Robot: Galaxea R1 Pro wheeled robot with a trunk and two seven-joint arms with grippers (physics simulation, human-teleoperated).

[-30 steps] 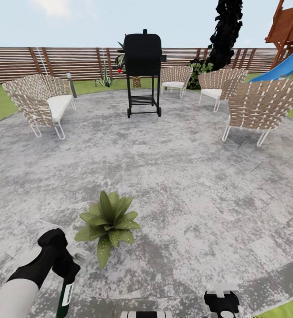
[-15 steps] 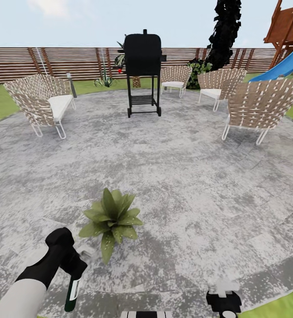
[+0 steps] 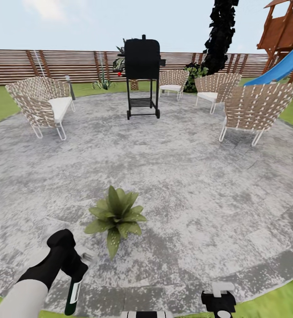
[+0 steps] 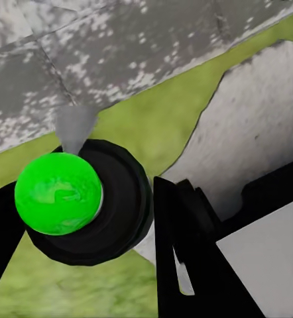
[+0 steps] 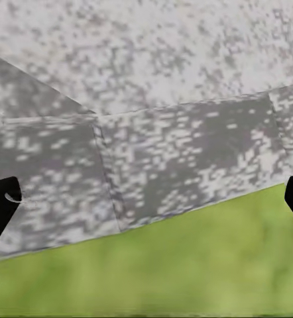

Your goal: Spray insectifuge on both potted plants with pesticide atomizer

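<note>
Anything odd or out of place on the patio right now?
No: the slim dark bottle with white label hangs bottom-down from the left hand, upright. The olive-green leafy rosette plant sits upright on the round grey paved patio; nothing spilled or damaged.

Near the patio (image 3: 186, 185) edge, the left arm (image 3: 18, 296) is a white tube ending in a bulbous black wrist.

Black grill (image 3: 142, 73) upright at far side of patio, w/ 4 woven chairs around: 1 far left (image 3: 43, 105), 3 at right (image 3: 255, 111). Blue slide (image 3: 279, 68) & wooden play tower (image 3: 284, 31) behind.
</note>
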